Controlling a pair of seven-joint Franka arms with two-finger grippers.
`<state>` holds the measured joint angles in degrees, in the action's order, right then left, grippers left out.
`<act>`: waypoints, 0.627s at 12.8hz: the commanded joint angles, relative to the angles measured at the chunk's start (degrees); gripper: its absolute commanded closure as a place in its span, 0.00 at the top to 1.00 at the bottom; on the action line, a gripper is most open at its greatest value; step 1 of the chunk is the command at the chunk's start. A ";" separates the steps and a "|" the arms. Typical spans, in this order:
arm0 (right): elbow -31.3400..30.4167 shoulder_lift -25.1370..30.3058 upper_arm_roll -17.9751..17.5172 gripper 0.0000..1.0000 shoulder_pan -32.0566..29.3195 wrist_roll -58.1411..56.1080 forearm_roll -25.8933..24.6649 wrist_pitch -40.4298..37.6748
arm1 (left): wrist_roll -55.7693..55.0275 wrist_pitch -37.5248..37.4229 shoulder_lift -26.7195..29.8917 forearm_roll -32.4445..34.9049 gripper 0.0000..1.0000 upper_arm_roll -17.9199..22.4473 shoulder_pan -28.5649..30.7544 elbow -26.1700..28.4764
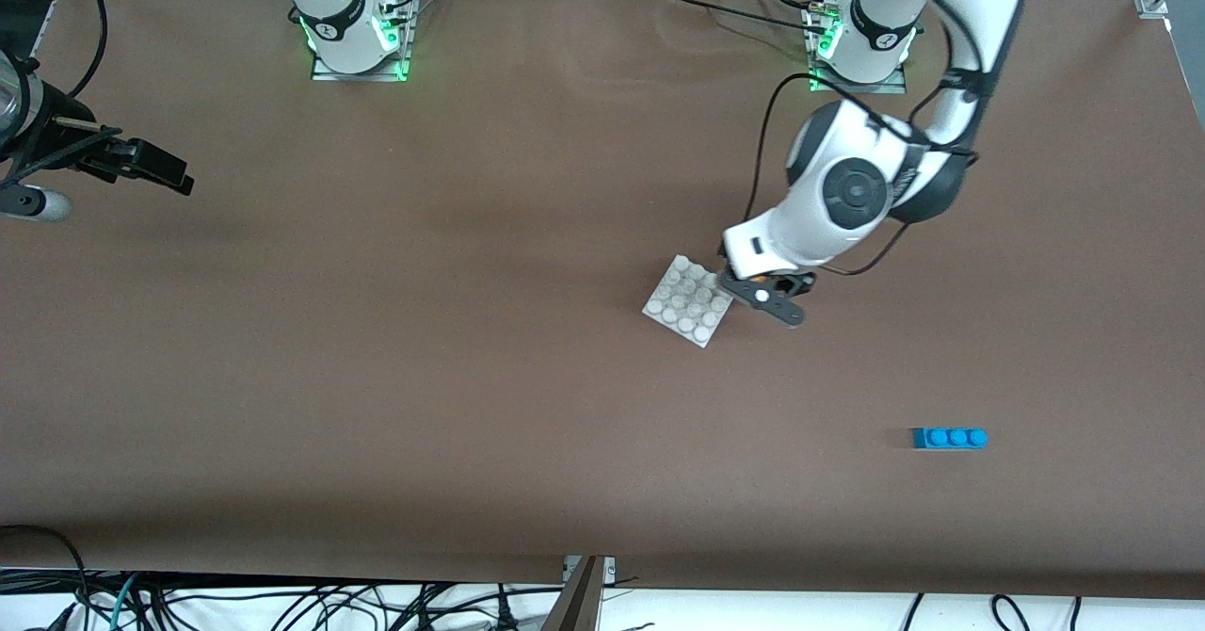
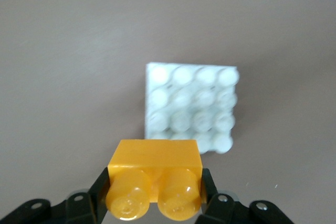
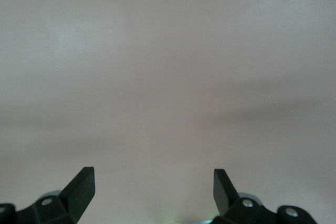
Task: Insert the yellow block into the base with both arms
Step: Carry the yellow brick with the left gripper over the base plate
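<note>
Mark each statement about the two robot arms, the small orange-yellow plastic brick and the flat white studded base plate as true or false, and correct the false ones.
1. The left gripper is shut on the small orange-yellow plastic brick. True.
2. The brick is already pressed onto the flat white studded base plate. False: it is held beside the plate's edge, not seated.
3. The right gripper holds a brick. False: it is open and empty, waiting at the right arm's end.
4. A long blue three-stud brick lies nearer the front camera than the plate. True.

Gripped yellow block (image 2: 155,182) — beside base (image 2: 190,106)
</note>
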<state>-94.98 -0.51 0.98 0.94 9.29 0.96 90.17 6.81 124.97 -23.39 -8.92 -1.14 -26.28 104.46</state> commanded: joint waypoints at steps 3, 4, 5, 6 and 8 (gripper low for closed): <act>0.58 -0.20 0.59 1.00 -0.33 0.11 0.88 -0.35 | 1.01 1.68 -3.15 -0.48 0.00 -0.01 -2.72 -2.15; 0.58 -0.20 0.60 1.00 -0.33 0.11 0.88 -0.26 | 0.58 1.68 -3.93 -0.48 0.00 -0.01 -3.07 -2.15; 0.58 -0.20 0.60 1.00 -0.33 0.11 0.88 -0.34 | 0.31 1.77 -4.98 -0.66 0.00 -0.01 -3.16 -2.07; 0.58 -0.20 0.60 1.00 -0.33 0.11 0.88 -0.35 | -0.04 1.85 -5.69 -0.83 0.00 -0.01 -3.77 -2.07; 0.50 -0.20 0.60 1.00 -0.33 0.11 0.88 -0.35 | -3.80 1.85 -6.22 -0.31 0.00 -0.01 -5.26 -1.98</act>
<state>-94.98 -0.53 1.61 0.93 9.29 0.96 90.17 5.70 126.95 -28.42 -8.92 -1.60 -29.80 103.77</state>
